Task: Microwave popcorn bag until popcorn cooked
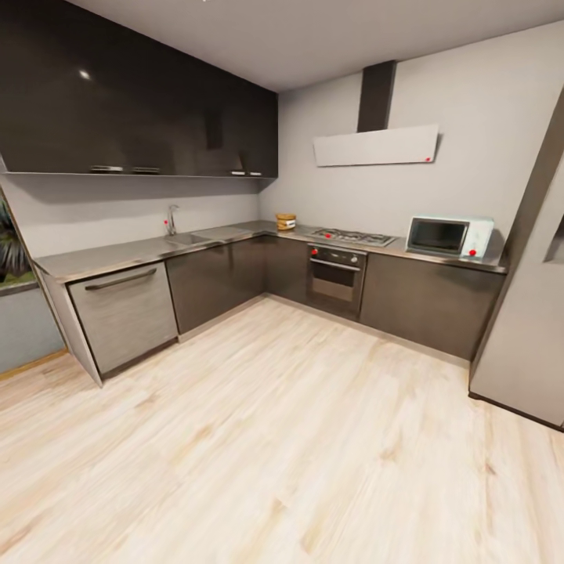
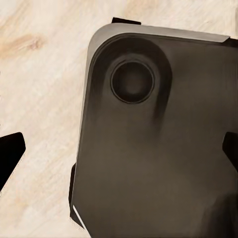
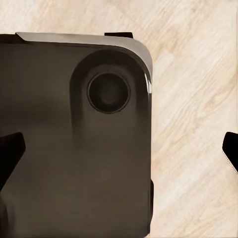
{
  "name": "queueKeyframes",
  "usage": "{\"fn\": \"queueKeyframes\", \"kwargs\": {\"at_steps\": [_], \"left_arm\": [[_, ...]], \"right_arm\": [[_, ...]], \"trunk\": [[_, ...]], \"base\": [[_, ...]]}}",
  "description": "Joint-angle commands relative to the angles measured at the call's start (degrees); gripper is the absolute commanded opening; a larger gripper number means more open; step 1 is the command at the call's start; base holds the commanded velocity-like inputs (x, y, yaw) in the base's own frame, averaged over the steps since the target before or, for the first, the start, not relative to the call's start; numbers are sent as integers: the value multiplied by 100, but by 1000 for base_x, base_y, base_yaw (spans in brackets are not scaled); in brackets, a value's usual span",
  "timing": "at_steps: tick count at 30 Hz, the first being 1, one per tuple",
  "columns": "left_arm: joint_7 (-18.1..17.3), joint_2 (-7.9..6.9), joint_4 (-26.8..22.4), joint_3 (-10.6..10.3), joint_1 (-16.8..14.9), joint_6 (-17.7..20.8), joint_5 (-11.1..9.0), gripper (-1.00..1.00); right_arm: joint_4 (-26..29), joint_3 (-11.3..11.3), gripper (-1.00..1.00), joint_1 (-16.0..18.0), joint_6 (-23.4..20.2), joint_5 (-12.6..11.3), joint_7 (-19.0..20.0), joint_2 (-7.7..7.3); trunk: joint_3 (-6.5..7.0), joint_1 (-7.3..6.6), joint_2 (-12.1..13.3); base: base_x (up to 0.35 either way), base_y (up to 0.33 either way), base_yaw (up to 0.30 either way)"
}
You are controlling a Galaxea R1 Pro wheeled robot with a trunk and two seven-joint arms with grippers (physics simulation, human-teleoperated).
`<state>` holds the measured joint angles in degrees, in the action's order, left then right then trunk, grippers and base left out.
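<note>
Since the robot stands well back on the pale wood floor (image 1: 282,439), the step in hand is, by my reading, the approach: nothing has been picked up yet. From the head view, the L-shaped tabletop (image 1: 141,252) runs from about nine o'clock round the corner to about two o'clock, over dark cabinet fronts. On its right run, at roughly two o'clock, sits the microwave (image 1: 450,236), pale mint with a black glass door that looks closed. Between it and the corner lies the gas hob (image 1: 352,236) above the oven (image 1: 337,276). Smallest of all, the popcorn bag (image 1: 286,222) stands near the corner at about twelve o'clock, a tan ridged shape on the steel.

To do this well, I would drive toward the corner and stop square to the bag, close enough for one arm to reach without stretching, with the microwave still reachable to the right.

Each wrist view looks down at the floor and the robot's dark base (image 2: 158,144). The left gripper (image 2: 121,148) and right gripper (image 3: 121,148) show dark fingertips only at opposite picture edges, so both sets of jaws are spread wide and hold nothing. At this range the bag's label and the microwave's dials cannot be clearly made out.
</note>
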<state>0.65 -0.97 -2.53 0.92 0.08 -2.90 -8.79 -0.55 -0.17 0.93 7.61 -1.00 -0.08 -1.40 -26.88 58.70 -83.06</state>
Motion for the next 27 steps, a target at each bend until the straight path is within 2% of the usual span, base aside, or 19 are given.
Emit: {"fn": "queueKeyframes", "kwargs": {"at_steps": [1,13,27], "left_arm": [[4,1,-7,5,1,-8,-35,100],[5,1,-3,4,1,-8,-35,100],[5,1,-4,5,1,-8,-35,100]], "right_arm": [[-6,-1,100,3,21,-12,-1,0],[-6,-1,100,3,21,-11,-1,0],[-6,-2,100,3,21,-12,-1,0]], "trunk": [[-5,3,-2],[-5,3,-2],[-5,3,-2]], "base": [[321,47,0],[321,93,0],[320,159,0]]}}
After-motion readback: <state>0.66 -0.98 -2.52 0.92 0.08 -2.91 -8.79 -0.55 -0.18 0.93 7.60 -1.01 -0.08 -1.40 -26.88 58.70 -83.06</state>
